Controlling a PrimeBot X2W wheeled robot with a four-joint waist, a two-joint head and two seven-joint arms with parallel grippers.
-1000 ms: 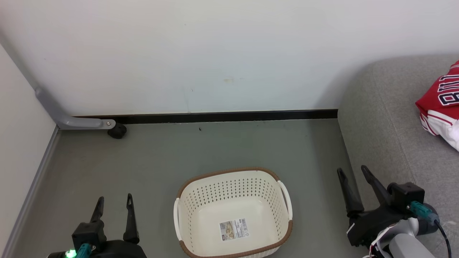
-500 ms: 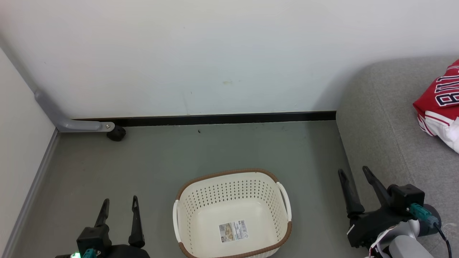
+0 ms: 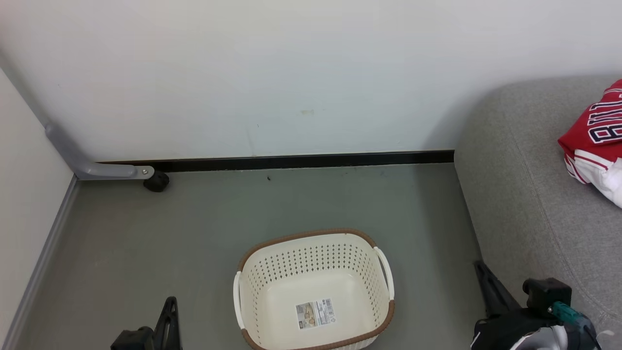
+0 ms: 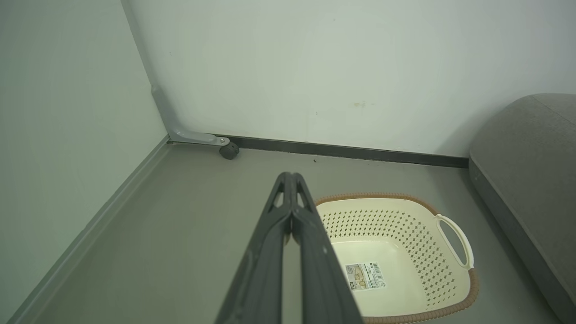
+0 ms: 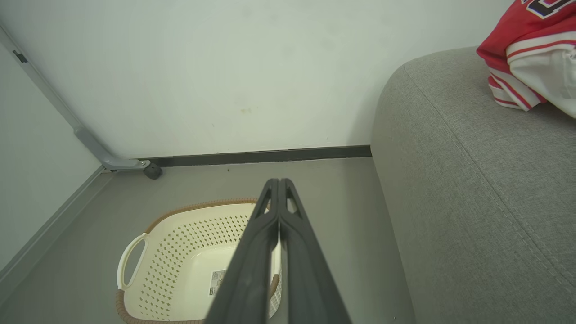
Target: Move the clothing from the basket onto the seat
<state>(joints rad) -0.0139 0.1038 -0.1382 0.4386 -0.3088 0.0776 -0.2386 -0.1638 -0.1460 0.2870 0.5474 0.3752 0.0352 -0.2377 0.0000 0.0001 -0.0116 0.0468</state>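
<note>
Finishing well is mostly checking, I judge — the basket (image 3: pixel 311 232) holds nothing but its label (image 3: pixel 317 313), the clothing (image 3: pixel 593 141) lies far right on the seat (image 3: pixel 515 204), and the left claw (image 4: pixel 291 180) and right claw (image 5: pixel 279 183) are both pinched shut, empty — so keep them clear of the basket.

A white wall (image 3: pixel 291 73) meets the grey-green floor (image 3: pixel 194 228) at a black baseboard (image 3: pixel 301 160); at the baseboard's left end, a grey bracket (image 3: pixel 97 170) carries a black wheel (image 3: pixel 156 182).
</note>
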